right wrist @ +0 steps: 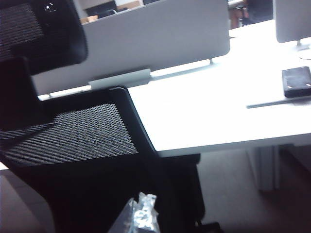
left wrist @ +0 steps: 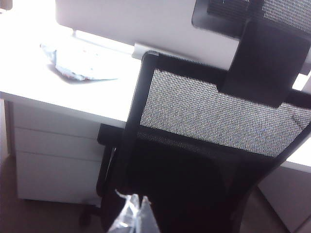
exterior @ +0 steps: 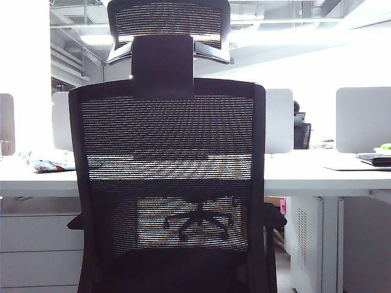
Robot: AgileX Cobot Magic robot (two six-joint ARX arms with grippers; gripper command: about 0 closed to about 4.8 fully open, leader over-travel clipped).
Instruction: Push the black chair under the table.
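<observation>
- Facing the table (exterior: 317, 174), back toward the camera, standing upright and tall: black chair (exterior: 168, 183), seat partly under the edge.
- Hovering behind the chair's left side: left gripper (left wrist: 135, 218), fingers pressed together.
- Hovering behind its right side: right gripper (right wrist: 138, 216), finger state unclear.

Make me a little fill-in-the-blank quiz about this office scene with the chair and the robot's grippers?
1. The black chair has a see-through ____ back.
2. The chair faces the long ____ table.
3. Under the table at the left of the exterior view stands a white ____ cabinet.
4. The left gripper and the right gripper both sit ____ the chair's back, not touching it.

Missing words: mesh; white; drawer; behind
</observation>
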